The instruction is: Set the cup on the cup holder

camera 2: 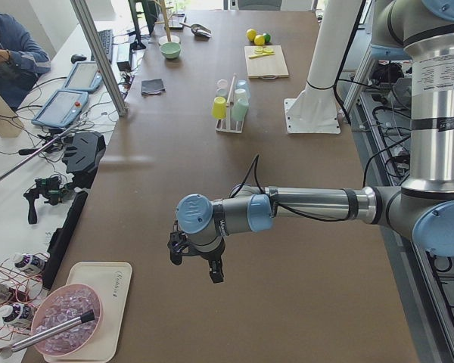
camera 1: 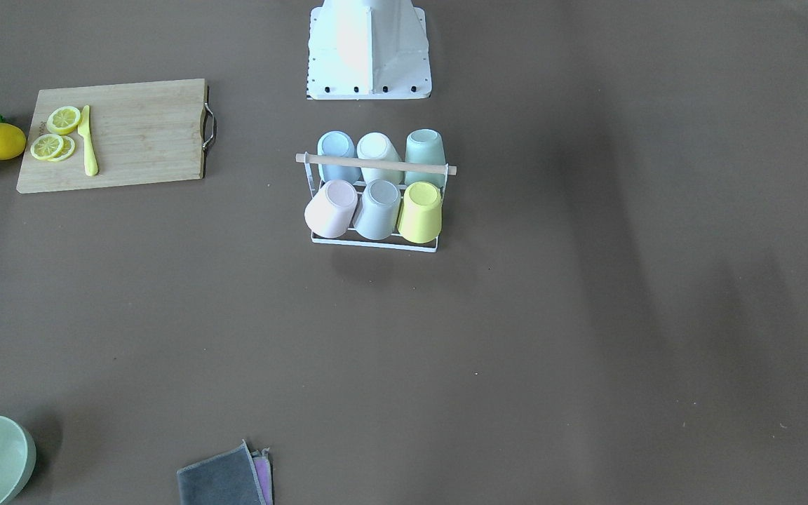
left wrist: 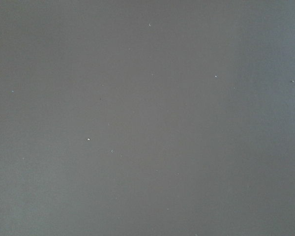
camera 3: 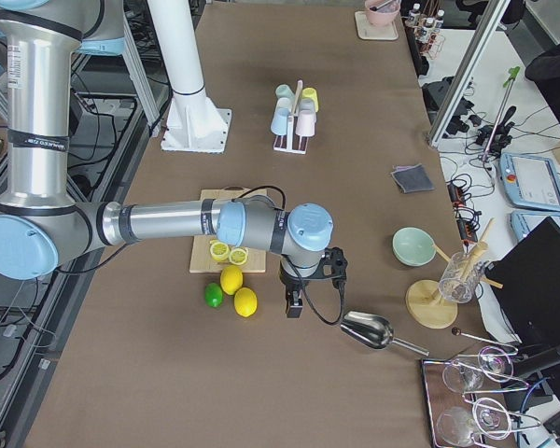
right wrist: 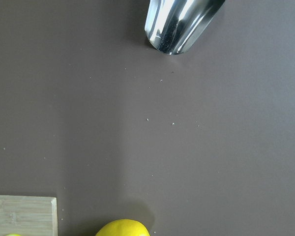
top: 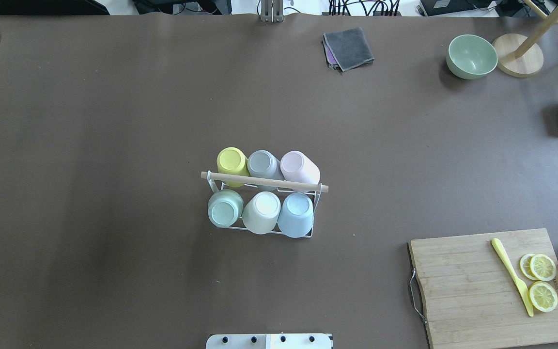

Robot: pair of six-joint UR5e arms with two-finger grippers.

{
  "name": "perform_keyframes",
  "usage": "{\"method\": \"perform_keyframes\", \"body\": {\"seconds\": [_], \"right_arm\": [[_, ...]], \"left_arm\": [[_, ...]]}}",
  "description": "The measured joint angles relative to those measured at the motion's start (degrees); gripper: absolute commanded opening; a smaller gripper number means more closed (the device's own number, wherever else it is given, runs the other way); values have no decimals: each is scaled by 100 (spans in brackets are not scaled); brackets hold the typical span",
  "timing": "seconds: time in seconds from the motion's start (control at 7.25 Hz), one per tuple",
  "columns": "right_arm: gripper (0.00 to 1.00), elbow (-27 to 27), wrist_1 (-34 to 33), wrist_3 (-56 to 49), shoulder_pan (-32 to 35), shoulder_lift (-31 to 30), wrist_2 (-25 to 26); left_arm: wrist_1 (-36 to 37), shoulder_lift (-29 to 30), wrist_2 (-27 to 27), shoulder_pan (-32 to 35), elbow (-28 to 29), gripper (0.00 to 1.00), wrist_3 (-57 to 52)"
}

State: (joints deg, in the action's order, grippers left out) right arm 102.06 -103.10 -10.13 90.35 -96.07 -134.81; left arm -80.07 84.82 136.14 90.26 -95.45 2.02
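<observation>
The cup holder, a white wire rack with a wooden rod across its top, stands mid-table and also shows as the cup holder. Several cups hang upside down on its prongs: yellow cup, grey, pink cup, green cup, white and blue. The left gripper hovers far from the rack near the table's left end; it is open. Over the right end, the right gripper hangs beside the lemons; it is open too. The left wrist view holds only brown tabletop.
A wooden cutting board carries lemon slices and a yellow knife. Whole lemons and a lime lie beside it. A green bowl, folded cloths, a metal scoop and a tray line the edges. A person sits at the far left.
</observation>
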Motion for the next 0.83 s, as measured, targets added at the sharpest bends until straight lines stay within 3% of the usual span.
{"method": "perform_keyframes", "body": {"seconds": [0.83], "right_arm": [[100,-396,651,25,1,-8,-62]], "left_arm": [[3,-8,-5,3,2,99,0]]}}
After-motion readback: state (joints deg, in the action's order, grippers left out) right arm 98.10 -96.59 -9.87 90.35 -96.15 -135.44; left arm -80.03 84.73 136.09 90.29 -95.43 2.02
